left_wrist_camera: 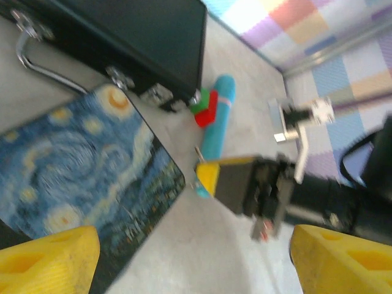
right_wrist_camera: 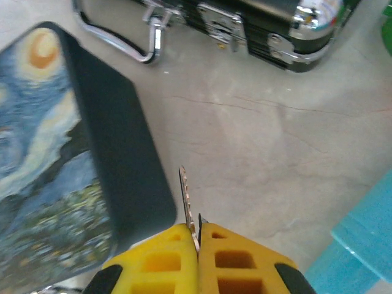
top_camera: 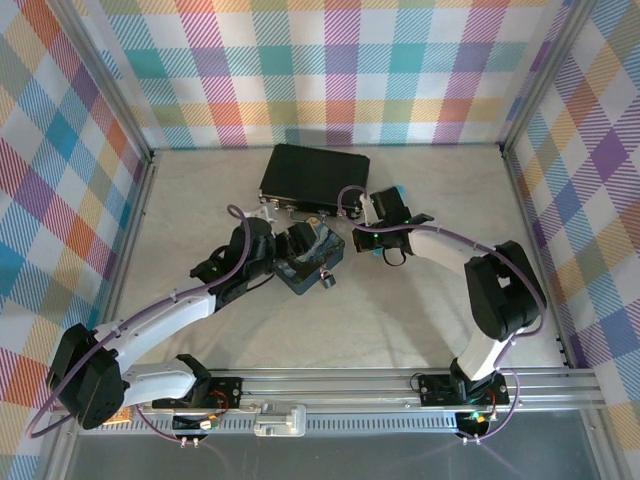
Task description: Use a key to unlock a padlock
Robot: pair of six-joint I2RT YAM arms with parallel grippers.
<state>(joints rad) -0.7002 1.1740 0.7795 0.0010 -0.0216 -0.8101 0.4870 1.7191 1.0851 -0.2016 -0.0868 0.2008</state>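
My right gripper (right_wrist_camera: pixel 197 236) is shut on the key (right_wrist_camera: pixel 185 195); its thin grey blade sticks out ahead of the yellow fingertips, above bare table beside the blue starry tin (right_wrist_camera: pixel 55 165). From above, this gripper (top_camera: pixel 365 238) sits just right of the tin (top_camera: pixel 312 262). A tiny dark object with a thin loop, apparently the padlock (top_camera: pixel 327 282), lies at the tin's near right corner. My left gripper (left_wrist_camera: pixel 196 263) is open, its yellow fingertips (left_wrist_camera: pixel 52 257) wide apart with nothing between them, over the tin's edge (left_wrist_camera: pixel 79 165). The right gripper (left_wrist_camera: pixel 208 176) faces it.
A black case with metal latches (top_camera: pixel 313 172) lies behind the tin. A teal pen-like stick (left_wrist_camera: pixel 217 116) with a red and green piece (left_wrist_camera: pixel 205 109) lies by the case's corner. Plaid walls enclose the table on three sides.
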